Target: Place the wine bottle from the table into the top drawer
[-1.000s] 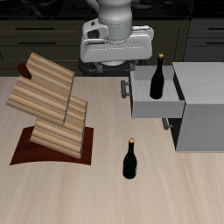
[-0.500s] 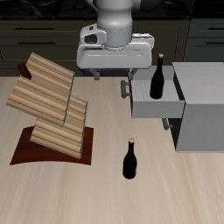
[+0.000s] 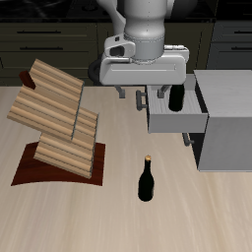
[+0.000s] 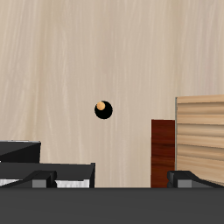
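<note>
The wine bottle (image 3: 147, 180) stands upright on the table (image 3: 197, 217), well back from its front edge and apart from everything else. In the wrist view it shows from above as a dark disc with a tan cap (image 4: 103, 109). My gripper (image 3: 144, 93) is open and empty. It hangs well above the table, farther back than that bottle and beside the pulled-out top drawer (image 3: 172, 120). A look-alike bottle (image 3: 176, 98) stands in that drawer, its neck hidden behind my hand. My fingertips (image 4: 39, 178) sit wide apart.
The slatted wooden rack (image 3: 57, 116) on a dark-brown base stands on the table beside the bottle's area and also shows in the wrist view (image 4: 201, 140). The grey cabinet (image 3: 228, 123) stands to the right of the open drawer, its lower drawer shut.
My arm has moved toward the table's front and toward the drawer. My hand now covers the neck of the bottle in the drawer. Neither bottle has moved.
</note>
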{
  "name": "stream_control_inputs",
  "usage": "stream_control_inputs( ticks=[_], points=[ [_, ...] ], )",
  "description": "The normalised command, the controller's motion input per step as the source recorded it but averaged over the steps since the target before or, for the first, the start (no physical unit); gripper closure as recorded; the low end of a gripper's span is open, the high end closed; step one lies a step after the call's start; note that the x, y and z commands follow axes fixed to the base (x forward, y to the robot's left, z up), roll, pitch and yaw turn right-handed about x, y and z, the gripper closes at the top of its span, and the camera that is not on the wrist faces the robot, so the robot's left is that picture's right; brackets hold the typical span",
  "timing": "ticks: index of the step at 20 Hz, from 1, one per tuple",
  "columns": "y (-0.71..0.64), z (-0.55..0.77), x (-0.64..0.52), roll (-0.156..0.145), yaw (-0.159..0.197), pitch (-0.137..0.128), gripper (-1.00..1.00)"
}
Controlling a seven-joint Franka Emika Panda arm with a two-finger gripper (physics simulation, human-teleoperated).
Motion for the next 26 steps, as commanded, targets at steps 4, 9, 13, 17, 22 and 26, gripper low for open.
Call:
stream_control_inputs(
  ticks=[4,9,13,17,22,26],
  points=[
    [0.11,-0.06,0.09,-0.002,0.037,-0.036,-1.00],
    [-0.03,-0.02,0.21,-0.030,-0.015,-0.016,-1.00],
    [-0.01,-0.05,0.06,-0.011,-0.021,-0.007,-1.00],
    [0.04,-0.21,0.04,0.019,-0.020,-0.006,-1.00],
    [-0.06,-0.14,0.09,-0.014,-0.017,-0.015,-1.00],
    [-0.04,-0.13,0.11,-0.013,-0.012,0.009,-1.00]
  ],
)
